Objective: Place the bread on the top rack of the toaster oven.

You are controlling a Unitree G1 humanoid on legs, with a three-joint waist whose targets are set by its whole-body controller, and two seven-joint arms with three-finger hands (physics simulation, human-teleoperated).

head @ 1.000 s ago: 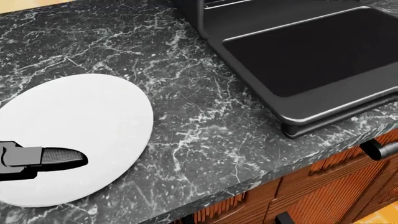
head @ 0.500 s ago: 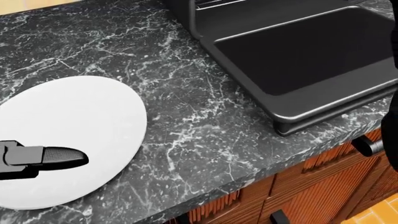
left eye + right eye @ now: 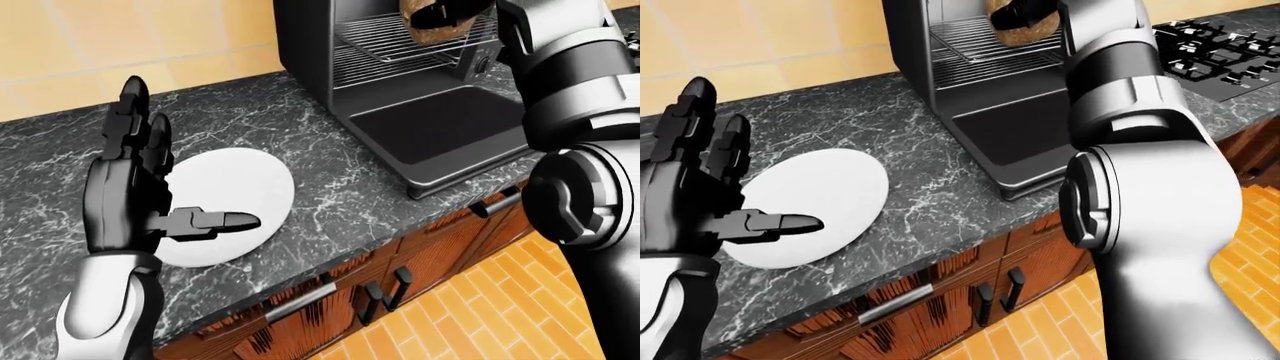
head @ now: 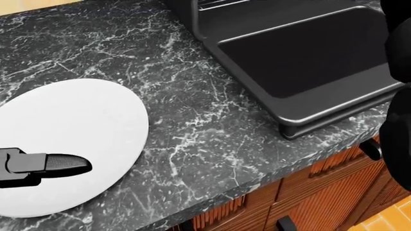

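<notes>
Fingers [image 3: 448, 10] of the right hand [image 3: 452, 9] are wrapped dark around the bread [image 3: 432, 26], which hangs at the mouth of the toaster oven [image 3: 305, 52], right at the top edge of the left-eye view (so only the lower part of the loaf and grip shows). What matters for the coming move is height and depth: the bread sits just above the top rack [image 3: 400, 34], its underside close to the wires, though I cannot tell whether it touches them. It looks to be over the rack's outer part rather than deep inside. The loaf seems to run roughly crosswise to the oven opening, but too much is cut off to be sure. The oven door [image 4: 308, 53] lies folded down flat on the marble counter [image 4: 192, 120] beneath the arm. Over on the left side of the view, the left hand [image 3: 135, 184] stands well apart from all this, fingers spread and upright, thumb jutting out over the bare white plate [image 3: 245, 195], holding nothing. My guess is the right hand only needs to lower and let go.
</notes>
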